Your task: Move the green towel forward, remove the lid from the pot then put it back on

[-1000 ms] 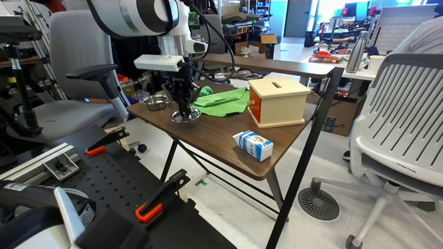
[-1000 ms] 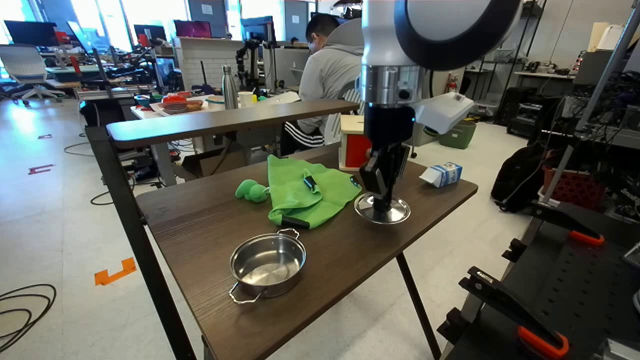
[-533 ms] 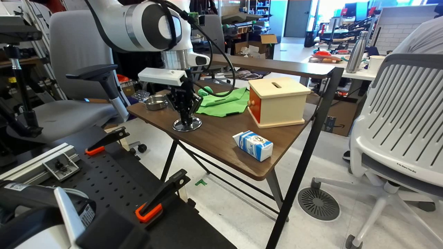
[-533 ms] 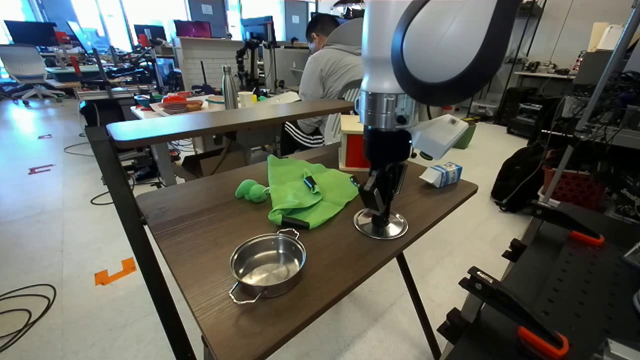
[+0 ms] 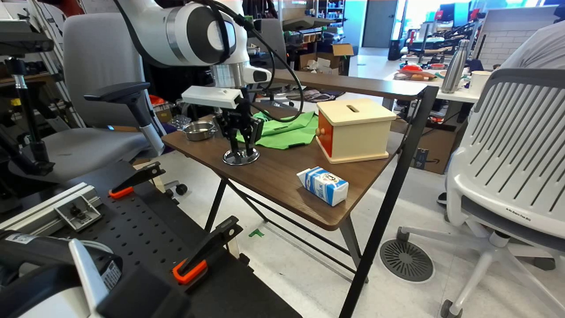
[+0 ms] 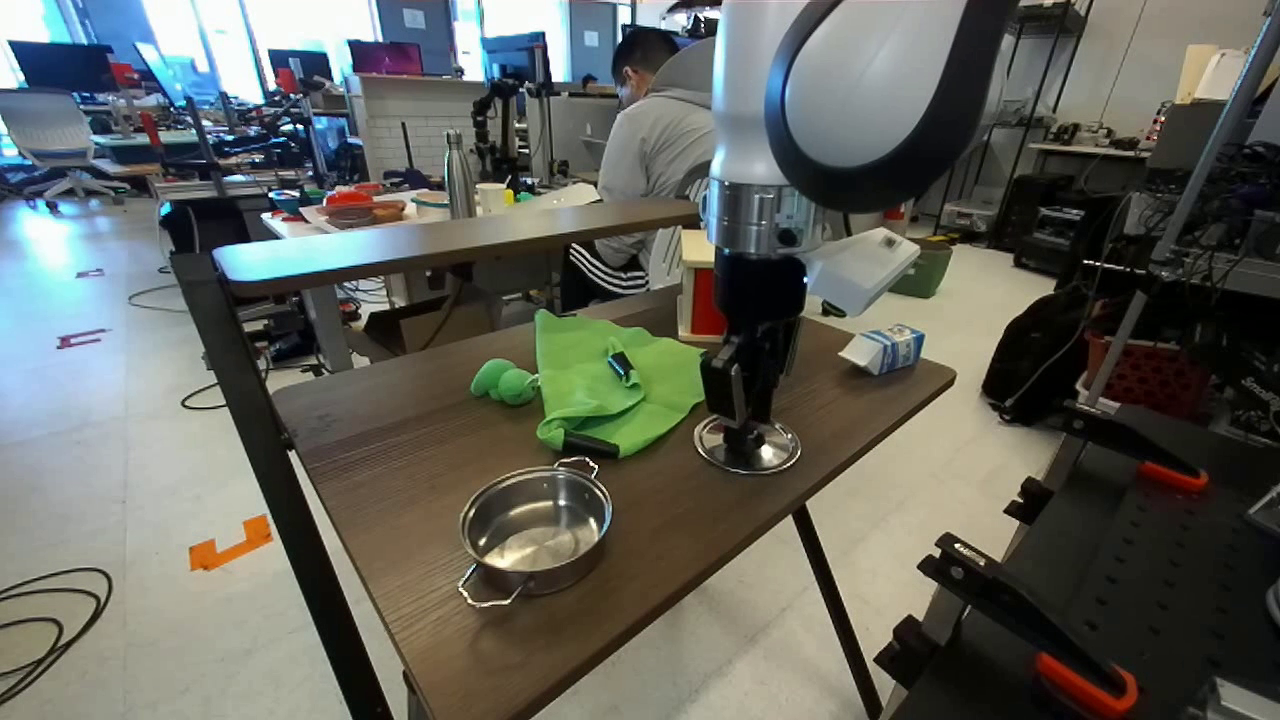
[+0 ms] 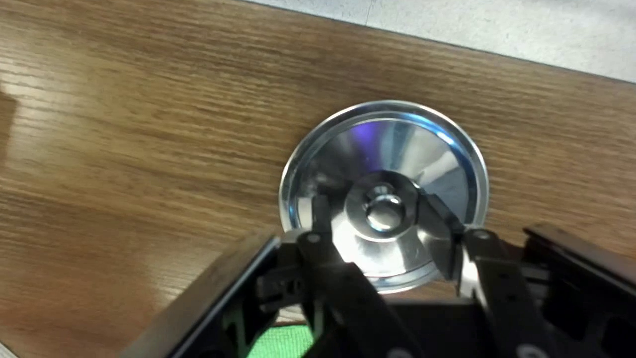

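Note:
The lid (image 7: 397, 149), a shiny metal disc with a round knob, lies flat on the brown table near its edge. My gripper (image 7: 375, 211) points down over it, its jaws parted with a gap on either side of the knob. In both exterior views the fingertips are low at the lid (image 6: 768, 460); exact contact is hard to tell. Uncovered, the grey metal pot (image 6: 540, 535) stands upright near the table's end, apart from the lid. The green towel (image 6: 630, 400) lies rumpled beside the lid; a corner of that towel (image 7: 283, 343) shows in the wrist view.
A wooden box (image 5: 359, 132) with an orange front stands beyond the towel. A blue-white milk carton (image 5: 324, 185) lies on its side near the table corner. A green knotted piece (image 6: 505, 382) sits by the towel. A raised shelf (image 6: 460, 240) runs along the table's far side.
The gripper and lid have come down onto the table from slightly above it. The jaws, shut on the knob before, have since spread apart. Pot, towel, box and carton have stayed put.

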### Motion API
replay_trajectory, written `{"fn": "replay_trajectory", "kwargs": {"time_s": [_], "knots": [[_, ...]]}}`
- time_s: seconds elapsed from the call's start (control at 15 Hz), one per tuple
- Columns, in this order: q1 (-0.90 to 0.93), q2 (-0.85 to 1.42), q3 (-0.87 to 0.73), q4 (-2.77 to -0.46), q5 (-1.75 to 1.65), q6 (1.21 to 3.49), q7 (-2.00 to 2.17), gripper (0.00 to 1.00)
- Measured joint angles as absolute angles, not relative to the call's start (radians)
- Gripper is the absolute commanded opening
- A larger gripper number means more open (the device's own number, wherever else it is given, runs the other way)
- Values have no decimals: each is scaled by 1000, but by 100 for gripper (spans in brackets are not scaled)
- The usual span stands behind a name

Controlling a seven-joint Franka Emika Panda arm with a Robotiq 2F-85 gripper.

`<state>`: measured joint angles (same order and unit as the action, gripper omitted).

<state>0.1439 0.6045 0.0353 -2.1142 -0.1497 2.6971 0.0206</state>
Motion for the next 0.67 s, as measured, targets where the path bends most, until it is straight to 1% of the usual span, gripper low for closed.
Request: {"fn": "replay_trajectory", "kwargs": {"time_s": [0.07, 0.2, 0.67], "knots": [[144, 604, 35, -2114, -150, 2707, 22, 89], [143, 597, 35, -2116, -147, 2731, 23, 100], [106, 467, 86, -2187, -84, 2730, -26, 100]]}}
